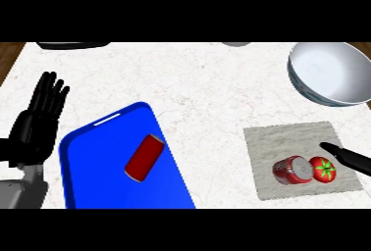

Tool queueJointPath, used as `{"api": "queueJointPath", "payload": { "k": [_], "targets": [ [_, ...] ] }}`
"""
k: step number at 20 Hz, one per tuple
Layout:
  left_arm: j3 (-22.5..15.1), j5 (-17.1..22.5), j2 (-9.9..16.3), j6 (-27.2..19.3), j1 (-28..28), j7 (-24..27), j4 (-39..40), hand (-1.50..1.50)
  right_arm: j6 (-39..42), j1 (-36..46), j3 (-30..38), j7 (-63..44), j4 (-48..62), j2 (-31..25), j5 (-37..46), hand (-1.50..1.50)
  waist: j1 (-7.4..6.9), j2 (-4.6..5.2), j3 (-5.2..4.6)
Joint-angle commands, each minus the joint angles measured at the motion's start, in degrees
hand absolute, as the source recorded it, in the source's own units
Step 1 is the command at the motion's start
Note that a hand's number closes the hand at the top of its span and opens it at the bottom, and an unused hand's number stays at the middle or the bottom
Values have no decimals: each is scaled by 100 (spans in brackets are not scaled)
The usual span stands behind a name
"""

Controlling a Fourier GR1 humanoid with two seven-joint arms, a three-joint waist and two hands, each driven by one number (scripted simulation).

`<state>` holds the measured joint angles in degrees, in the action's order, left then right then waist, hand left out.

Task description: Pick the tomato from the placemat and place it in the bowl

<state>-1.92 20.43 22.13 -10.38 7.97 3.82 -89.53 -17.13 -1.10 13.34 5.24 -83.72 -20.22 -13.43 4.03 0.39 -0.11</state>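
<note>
A red tomato (324, 169) with a green star-shaped top lies on the grey placemat (290, 139) at the lower right, touching a red can (292, 170) standing upright to its left. The white bowl (330, 72) stands at the upper right, past the placemat. Only straight black fingers of my right hand (350, 158) show, coming in from the right edge just right of the tomato; whether they touch it I cannot tell. My left hand (38, 122) rests open at the left edge, fingers up, holding nothing.
A blue cutting board (98, 162) lies at the lower middle-left with a red can (145, 158) on it. A dark object (72, 45) and a pale one (235, 44) sit at the counter's far edge. Wooden floor shows beyond the counter's left edge.
</note>
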Motion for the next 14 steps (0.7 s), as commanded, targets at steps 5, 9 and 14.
{"api": "queueJointPath", "payload": {
  "k": [5,9,14],
  "targets": [
    [-39,536,-203,572,-287,-154,-264,0,-362,-787,1052,490,645,-802,446,-150,-379,-40,10],
    [125,719,-5,697,-142,-420,-293,0,602,-1048,586,-825,584,-1903,723,-150,-412,-34,-2],
    [66,623,-16,704,-220,-323,-301,0,2518,-1541,-395,-1635,606,-2827,831,-150,-532,-3,-13]
  ]
}}
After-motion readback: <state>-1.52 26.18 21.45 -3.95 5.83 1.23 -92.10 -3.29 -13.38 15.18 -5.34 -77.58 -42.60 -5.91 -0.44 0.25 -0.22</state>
